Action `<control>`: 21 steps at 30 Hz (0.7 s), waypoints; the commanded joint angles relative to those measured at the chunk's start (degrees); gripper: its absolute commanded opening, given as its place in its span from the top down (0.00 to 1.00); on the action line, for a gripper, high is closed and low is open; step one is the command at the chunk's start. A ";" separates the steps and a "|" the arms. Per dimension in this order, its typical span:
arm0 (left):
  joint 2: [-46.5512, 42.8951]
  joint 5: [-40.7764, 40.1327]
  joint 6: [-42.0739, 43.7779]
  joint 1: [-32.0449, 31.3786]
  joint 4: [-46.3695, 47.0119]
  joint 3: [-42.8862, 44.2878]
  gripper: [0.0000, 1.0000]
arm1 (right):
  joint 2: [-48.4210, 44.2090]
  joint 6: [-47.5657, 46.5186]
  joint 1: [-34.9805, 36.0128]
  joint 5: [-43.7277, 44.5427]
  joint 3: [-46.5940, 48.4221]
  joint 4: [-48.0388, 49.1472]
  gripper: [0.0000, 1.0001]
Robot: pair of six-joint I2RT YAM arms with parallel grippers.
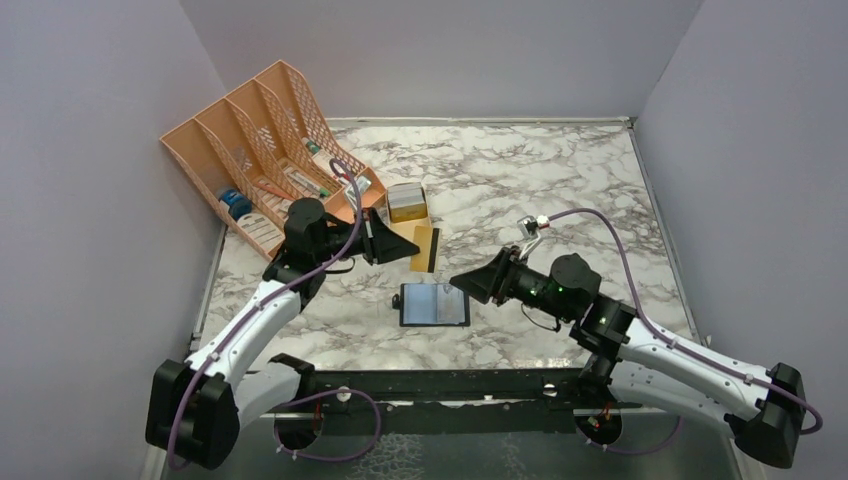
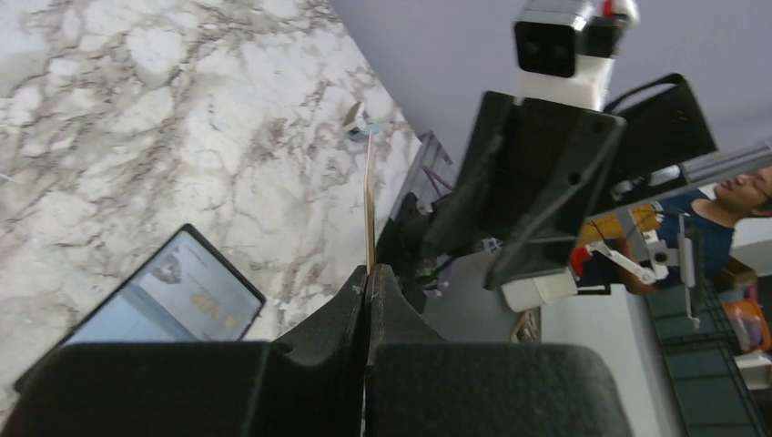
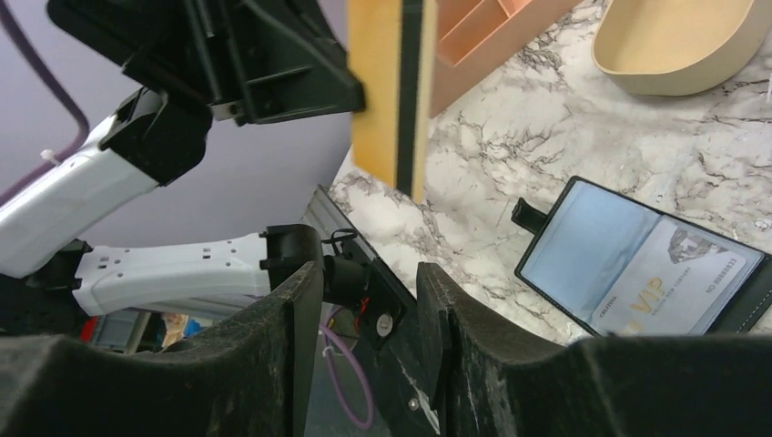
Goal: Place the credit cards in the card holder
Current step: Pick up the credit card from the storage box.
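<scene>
— What's on the left?
— A peach file organiser (image 1: pixel 262 150) stands at the far left corner of the tabletop (image 1: pixel 560 180). Just in front of it the left arm reaches rightward with its elbow bent. Its end effector (image 1: pixel 412 247) is pressed together on one long edge of the gold card (image 1: pixel 425 249).
— How does that card sit?
— It is held in the air, long axis running from far edge to near edge, crosswise to the fingers. A black stripe runs along the side away from them. The left wrist view shows it only as a thin edge. A tan tin (image 1: pixel 406 200) stands just beyond it.
— And the card holder?
— The card holder (image 1: pixel 434 304) lies open near the middle, long axis left to right, with a pale card (image 3: pixel 669 287) in its slot.
— The right arm?
— It is raised and points left at the holder's right end. Its end effector (image 1: pixel 458 281) is partly spread with nothing between the fingers. From above, the fingertips are hard to make out.
</scene>
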 commanded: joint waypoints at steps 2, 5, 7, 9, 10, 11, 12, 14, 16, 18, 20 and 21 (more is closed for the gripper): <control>-6.25 5.84 -9.31 0.07 5.49 -3.23 1.00 | 1.71 2.15 0.01 -2.61 0.03 5.33 0.57; -8.05 6.13 -10.98 0.04 5.45 -4.97 1.00 | 3.15 2.32 0.01 -4.27 -0.63 8.44 0.57; -8.74 6.36 -11.62 0.03 5.45 -5.93 1.00 | 4.21 2.86 0.00 -4.97 -0.67 9.59 0.56; -9.27 6.37 -12.50 0.01 5.58 -6.81 1.00 | 5.30 2.90 -0.01 -6.25 -0.96 11.61 0.55; -9.48 6.37 -12.89 -0.05 5.67 -7.21 1.00 | 6.00 2.87 0.00 -6.58 -0.89 12.11 0.55; -9.63 6.38 -13.65 -0.07 6.07 -7.69 1.00 | 6.78 2.88 0.01 -6.74 -0.65 12.04 0.55; -9.83 6.49 -13.91 -0.07 6.41 -8.07 1.00 | 7.62 2.86 0.01 -6.88 -0.18 11.67 0.55; -10.14 6.56 -14.60 -0.07 6.82 -8.76 1.00 | 9.09 2.66 0.01 -7.37 0.28 11.95 0.54; -10.34 6.78 -15.20 -0.09 7.30 -9.15 1.00 | 10.30 2.97 0.00 -7.84 0.24 12.95 0.54; -10.40 7.09 -15.64 -0.15 7.74 -9.58 1.00 | 11.43 3.37 -0.01 -7.94 0.15 13.49 0.54; -10.57 7.28 -15.85 -0.15 7.93 -9.89 1.00 | 12.46 3.76 0.00 -8.31 0.08 14.21 0.54; -10.56 7.37 -16.05 -0.16 7.99 -10.07 1.00 | 12.85 3.81 0.01 -8.64 -0.05 14.94 0.55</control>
